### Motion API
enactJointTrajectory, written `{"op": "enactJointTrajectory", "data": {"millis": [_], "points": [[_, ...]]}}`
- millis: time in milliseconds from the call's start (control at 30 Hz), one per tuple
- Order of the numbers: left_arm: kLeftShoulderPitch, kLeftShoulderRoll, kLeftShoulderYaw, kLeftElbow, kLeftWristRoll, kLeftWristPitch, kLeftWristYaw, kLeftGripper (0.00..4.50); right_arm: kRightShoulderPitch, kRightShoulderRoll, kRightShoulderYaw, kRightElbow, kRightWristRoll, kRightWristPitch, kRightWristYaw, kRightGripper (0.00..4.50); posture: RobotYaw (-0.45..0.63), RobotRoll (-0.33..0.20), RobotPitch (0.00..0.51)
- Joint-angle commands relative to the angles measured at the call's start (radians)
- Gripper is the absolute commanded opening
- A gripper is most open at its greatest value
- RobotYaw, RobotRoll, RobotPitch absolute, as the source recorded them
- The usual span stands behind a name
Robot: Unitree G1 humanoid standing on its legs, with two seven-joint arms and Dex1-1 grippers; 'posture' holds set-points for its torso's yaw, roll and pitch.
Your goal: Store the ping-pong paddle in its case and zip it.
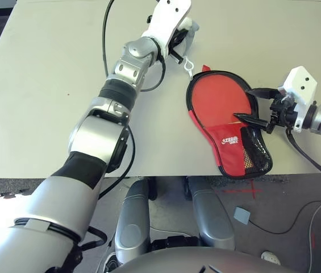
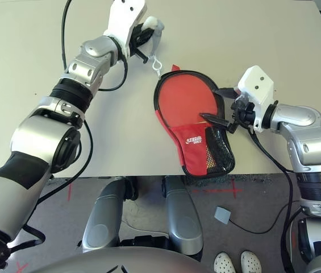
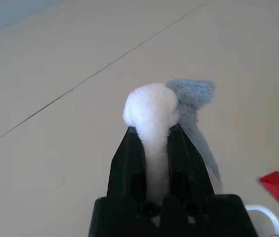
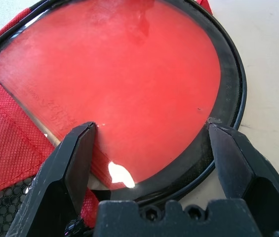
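The red case [image 1: 226, 147] lies flat near the table's front edge. Its round end is unzipped, and its mesh pocket [image 1: 257, 151] faces the right arm. Inside it lies the ping-pong paddle [image 1: 217, 99], red rubber face up, with its handle hidden under the fabric. My right gripper [image 1: 242, 104] is open at the case's right rim, one finger over the paddle face [image 4: 129, 64] and the other by the black zipper edging [image 4: 230, 84]. Beyond the case, my left gripper [image 3: 153, 131] is shut on the grey-white plush charm [image 3: 151, 106], which a white ring [image 1: 188, 67] joins to the case.
The beige table [image 1: 46, 85] is bare to the left and behind. The case's lower end reaches the table's front edge. Black cables hang off both arms. On the floor lie a small grey square [image 1: 242, 215] and a pair of white shoes [image 2: 240, 263].
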Motion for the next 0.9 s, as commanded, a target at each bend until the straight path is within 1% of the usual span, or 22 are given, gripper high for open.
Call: {"op": "enactJointTrajectory", "data": {"millis": [33, 300, 500, 633, 667, 700, 733, 900], "points": [[-0.039, -0.031, 0.025, 0.026, 0.015, -0.066, 0.053, 0.27, 0.086, 0.007, 0.082, 0.028, -0.037, 0.063, 0.011, 4.50, -0.11, 0.000, 0.383], [-0.036, -0.150, 0.026, 0.035, 0.015, -0.087, 0.003, 0.27, 0.102, 0.014, 0.083, 0.012, -0.034, 0.074, -0.002, 4.50, -0.11, 0.000, 0.389], [-0.055, -0.214, 0.039, 0.041, 0.011, -0.092, -0.011, 0.27, 0.103, 0.020, 0.085, 0.007, -0.033, 0.080, -0.007, 4.50, -0.12, 0.000, 0.389], [-0.043, -0.267, 0.022, 0.038, 0.011, -0.052, -0.116, 0.27, 0.109, 0.022, 0.084, -0.001, -0.031, 0.083, -0.012, 4.50, -0.13, 0.000, 0.389], [-0.039, -0.274, 0.020, 0.035, 0.010, -0.046, -0.136, 1.00, 0.111, 0.022, 0.083, -0.003, -0.030, 0.084, -0.013, 4.50, -0.13, 0.000, 0.389], [-0.035, -0.279, 0.021, 0.032, 0.009, -0.041, -0.154, 1.28, 0.113, 0.023, 0.082, -0.005, -0.030, 0.084, -0.014, 4.50, -0.13, 0.000, 0.389], [-0.033, -0.282, 0.022, 0.029, 0.009, -0.038, -0.163, 1.72, 0.114, 0.023, 0.081, -0.006, -0.030, 0.085, -0.014, 4.50, -0.13, 0.000, 0.389], [-0.030, -0.286, 0.044, 0.007, -0.013, -0.026, -0.195, 3.64, 0.125, 0.030, 0.081, -0.016, -0.030, 0.089, -0.023, 4.50, -0.13, 0.000, 0.390]]}}
